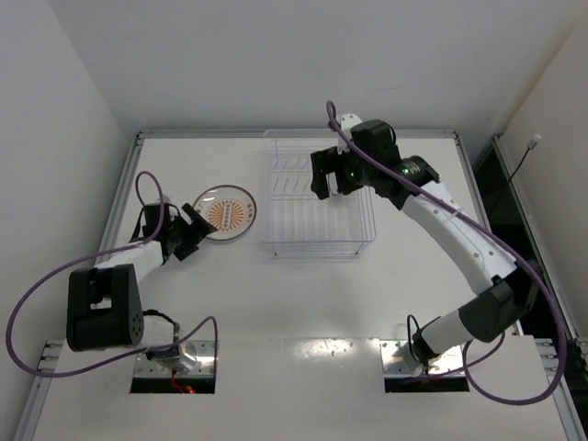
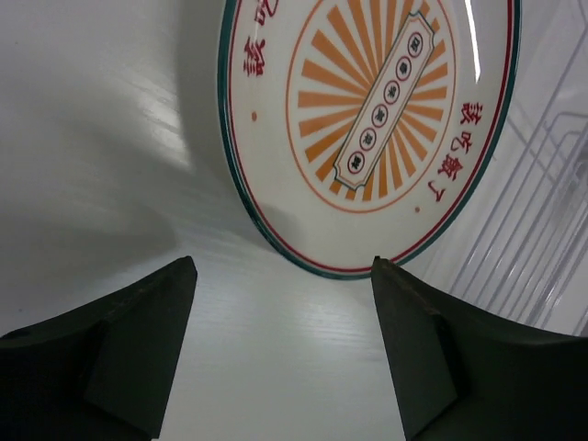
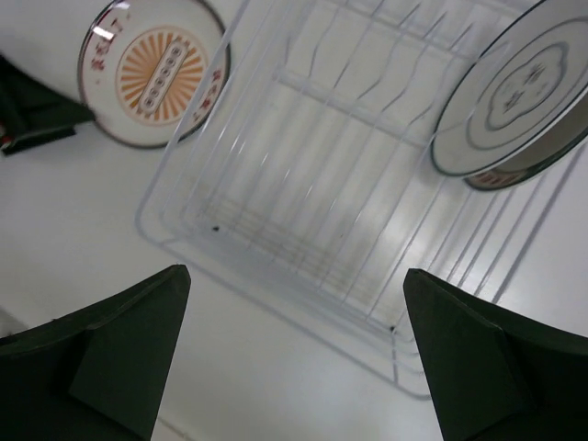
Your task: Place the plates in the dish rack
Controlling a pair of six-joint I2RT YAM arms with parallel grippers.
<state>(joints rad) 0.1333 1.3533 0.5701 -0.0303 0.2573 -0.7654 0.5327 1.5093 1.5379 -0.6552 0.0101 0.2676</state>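
Left tool (image 2: pixel 283 265): open, with nothing between its two dark halves; it sits low over the worktop (image 1: pixel 303 303).
Sunburst plate (image 2: pixel 367 129) relative to left tool: directly ahead of it. The plate's near rim comes about level with the tool's tips and sits inside the gap, nearer one tip than the other. No contact can be seen.
Sunburst plate, place: flat on the worktop just beside the dish rack (image 3: pixel 303 202), on the left arm's side and outside the rack.
Sunburst plate, look: round and white, with a thin dark teal edge and a red line just inside it. Orange rays fan out from the centre, crossed by a slanted label holding a row of small round marks. Red characters sit on the rim.
Right tool (image 3: pixel 296 271): spread wide and gripping nothing; it hangs above the dish rack, looking down into it.
Dish rack, look: clear, rectangular and ribbed, with a row of thin dividers.
Grey-ring plate (image 3: pixel 514 87): stands tilted on edge inside the rack near one end, apart from the right tool. It is white with a grey ring and a lobed grey centre motif.
Second plate (image 3: pixel 514 173): right behind the grey-ring plate in the rack; only a dark rim with red marks shows.
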